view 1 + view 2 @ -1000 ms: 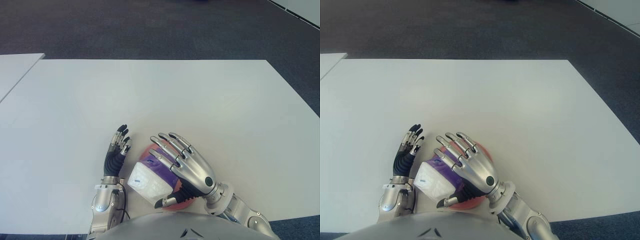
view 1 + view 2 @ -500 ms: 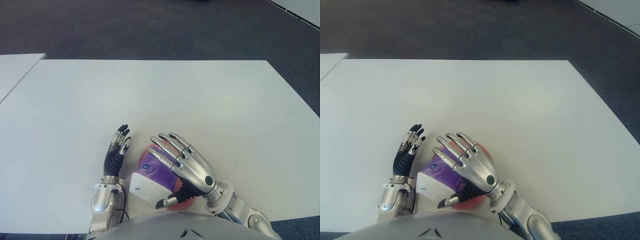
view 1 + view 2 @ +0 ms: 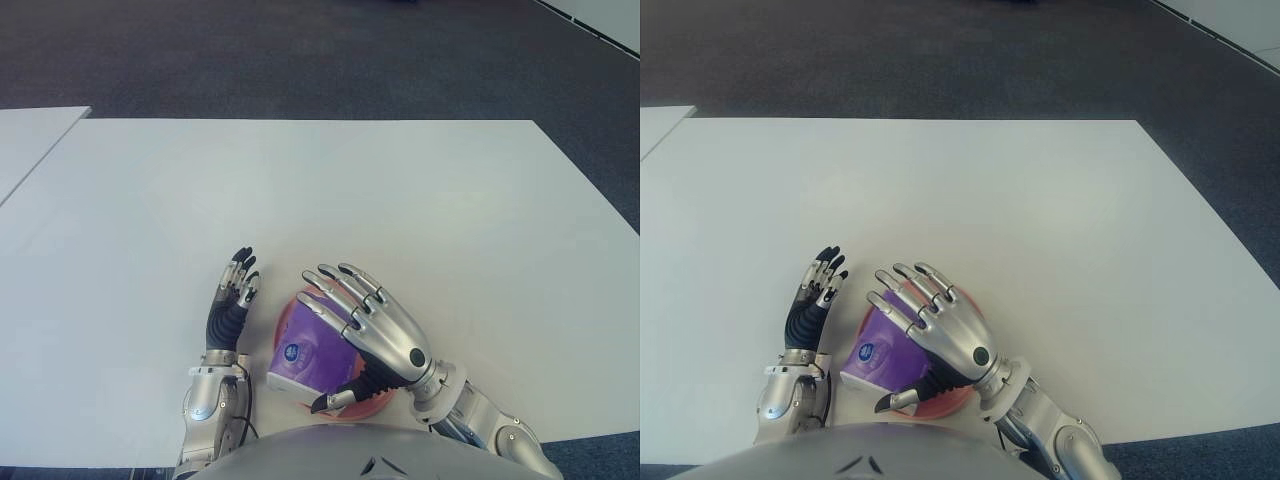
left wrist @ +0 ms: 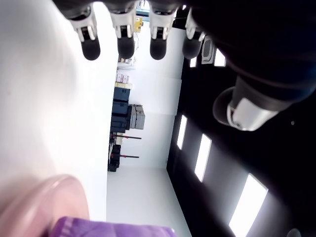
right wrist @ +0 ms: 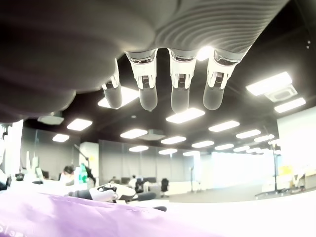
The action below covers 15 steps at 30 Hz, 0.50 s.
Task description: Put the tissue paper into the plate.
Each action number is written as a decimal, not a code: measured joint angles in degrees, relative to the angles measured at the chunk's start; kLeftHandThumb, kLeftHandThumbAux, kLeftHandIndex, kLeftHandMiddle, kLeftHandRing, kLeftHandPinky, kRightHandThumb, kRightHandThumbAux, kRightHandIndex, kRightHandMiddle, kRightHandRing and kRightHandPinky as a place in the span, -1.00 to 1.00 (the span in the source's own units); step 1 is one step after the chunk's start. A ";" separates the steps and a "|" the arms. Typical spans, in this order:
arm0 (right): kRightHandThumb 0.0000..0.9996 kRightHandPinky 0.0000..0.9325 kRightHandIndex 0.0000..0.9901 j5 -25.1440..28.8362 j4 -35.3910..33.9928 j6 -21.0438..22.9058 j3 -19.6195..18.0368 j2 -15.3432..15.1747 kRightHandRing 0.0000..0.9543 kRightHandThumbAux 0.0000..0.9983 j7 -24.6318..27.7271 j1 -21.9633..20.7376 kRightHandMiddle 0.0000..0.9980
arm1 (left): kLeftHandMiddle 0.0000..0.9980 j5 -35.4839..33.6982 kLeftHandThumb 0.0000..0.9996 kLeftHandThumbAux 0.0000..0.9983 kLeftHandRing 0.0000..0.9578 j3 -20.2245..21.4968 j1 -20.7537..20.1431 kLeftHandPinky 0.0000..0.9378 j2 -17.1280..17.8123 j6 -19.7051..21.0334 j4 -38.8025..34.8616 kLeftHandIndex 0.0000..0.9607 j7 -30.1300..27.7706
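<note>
While metal right hand (image 3: 385,335) fingers splay, glossy purple tissue pack (image 3: 310,348) tilts on round pink plate (image 3: 372,404).

White table (image 3: 400,200), dark carpet (image 3: 300,50)

You see the right robot hand (image 3: 372,330) in polished silver metal with black rubbery joints. The tissue paper pack (image 3: 312,352) has a glossy purple plastic wrap. The plate (image 3: 962,306) looks like smooth pink plastic. The table (image 3: 330,200) is matt white, and the floor (image 3: 300,60) is dark rough carpet
</note>
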 measured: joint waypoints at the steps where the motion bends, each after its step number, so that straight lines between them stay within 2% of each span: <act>1: -0.68 -1.00 -1.00 0.05 0.02 0.00 0.00 0.02 -1.00 -0.65 0.13 -0.03 -1.00 | -0.98 0.00 -0.74 0.10 -1.00 0.00 0.00 -1.00 0.00 0.06 -0.03 -1.00 0.06; 6: -0.67 -1.00 -1.00 0.08 0.10 0.01 0.00 0.30 -1.00 -0.65 0.90 -0.15 -1.00 | -0.98 0.11 -0.75 0.13 -1.00 -0.04 0.04 -1.00 0.06 2.16 -0.96 -0.99 0.52; 15: -0.66 -1.00 -1.00 -0.05 0.55 0.71 -0.03 1.47 -1.00 -0.60 0.69 -0.07 -1.00 | -0.94 1.00 -0.75 0.13 -0.97 0.25 0.28 -0.95 -0.13 9.06 -3.94 -0.93 3.69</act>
